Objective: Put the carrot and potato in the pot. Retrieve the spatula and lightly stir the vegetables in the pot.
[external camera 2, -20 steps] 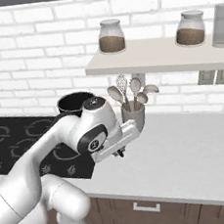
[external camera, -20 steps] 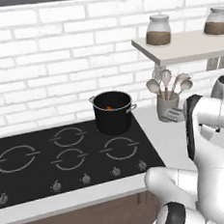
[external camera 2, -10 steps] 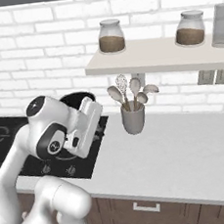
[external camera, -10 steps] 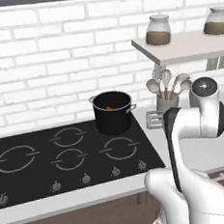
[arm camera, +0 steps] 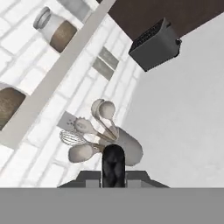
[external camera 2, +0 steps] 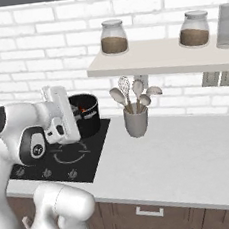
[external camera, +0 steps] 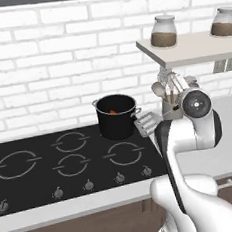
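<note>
One hand (arm camera: 113,173): closed on spatula's black handle (arm camera: 113,168).
Spatula (external camera: 146,123): slotted head beside pot (external camera: 116,119), positioned for stirring.

Grey utensil cup (external camera 2: 136,122) stands on the pale desk (external camera 2: 191,153), bristling with spoons and a whisk (external camera 2: 125,85). Above it, a shelf (external camera 2: 161,61) carries two brown-filled jars (external camera 2: 113,36). Black cooktop (external camera: 67,163) beside it; dark toaster (arm camera: 156,45) further along.

Black pot (external camera: 117,119) with a silver rim, something orange inside (perhaps the carrot); silver slotted spatula (external camera: 146,123) head; grey utensil cup (external camera 2: 136,122); pale grey desk (external camera 2: 192,158); white brick wall (external camera: 52,54).
</note>
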Controlling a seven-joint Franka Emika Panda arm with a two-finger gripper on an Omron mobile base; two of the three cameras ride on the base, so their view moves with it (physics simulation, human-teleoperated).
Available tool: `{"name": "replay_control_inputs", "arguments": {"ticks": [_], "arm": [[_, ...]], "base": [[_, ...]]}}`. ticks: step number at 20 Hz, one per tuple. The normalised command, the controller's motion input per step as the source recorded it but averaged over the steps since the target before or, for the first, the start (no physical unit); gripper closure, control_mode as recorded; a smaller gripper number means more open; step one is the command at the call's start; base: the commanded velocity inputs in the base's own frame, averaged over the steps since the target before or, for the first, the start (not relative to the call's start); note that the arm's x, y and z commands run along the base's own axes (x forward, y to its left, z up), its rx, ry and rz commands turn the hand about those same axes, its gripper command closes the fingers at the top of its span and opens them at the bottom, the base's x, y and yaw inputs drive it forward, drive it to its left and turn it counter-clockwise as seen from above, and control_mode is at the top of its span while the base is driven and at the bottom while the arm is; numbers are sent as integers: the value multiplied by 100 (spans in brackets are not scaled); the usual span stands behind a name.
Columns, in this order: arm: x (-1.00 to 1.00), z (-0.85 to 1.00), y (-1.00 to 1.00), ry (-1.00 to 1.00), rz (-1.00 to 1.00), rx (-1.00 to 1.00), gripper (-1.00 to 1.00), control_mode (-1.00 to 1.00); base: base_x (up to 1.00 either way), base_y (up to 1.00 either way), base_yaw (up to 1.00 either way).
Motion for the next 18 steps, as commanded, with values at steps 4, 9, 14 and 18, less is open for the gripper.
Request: {"name": "replay_control_inputs", "arguments": {"ticks": [4,9,14,18], "arm": [[67,65,71,-21,19,-40,100,-100],[71,75,56,-18,11,-33,100,-100],[75,27,51,-4,7,-35,100,-100],[66,-2,54,0,2,-37,100,-100]], "base": [[0,0,0],[0,0,0],[0,0,0],[0,0,0]]}}
